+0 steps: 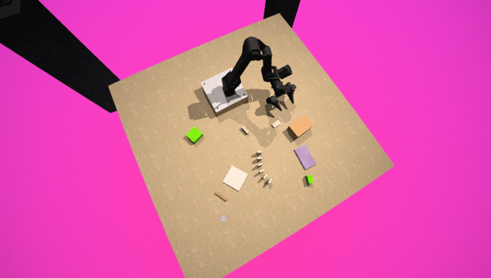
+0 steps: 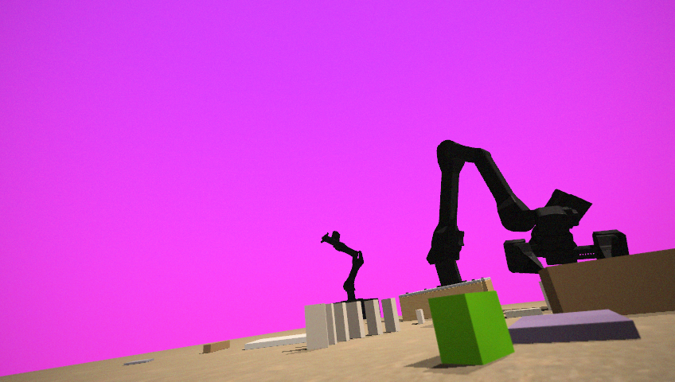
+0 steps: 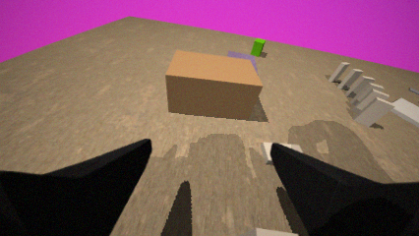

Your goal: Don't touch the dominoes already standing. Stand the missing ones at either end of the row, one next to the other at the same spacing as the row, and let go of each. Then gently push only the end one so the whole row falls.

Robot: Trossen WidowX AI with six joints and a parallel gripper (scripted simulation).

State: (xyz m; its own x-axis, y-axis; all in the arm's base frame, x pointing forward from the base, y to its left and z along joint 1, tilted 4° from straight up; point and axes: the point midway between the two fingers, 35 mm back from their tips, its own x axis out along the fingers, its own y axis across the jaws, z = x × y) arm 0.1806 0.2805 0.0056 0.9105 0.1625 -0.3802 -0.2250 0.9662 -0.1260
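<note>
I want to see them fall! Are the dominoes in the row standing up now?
Yes, standing. The row shows upright blocks side by side, none tipped over.
</note>
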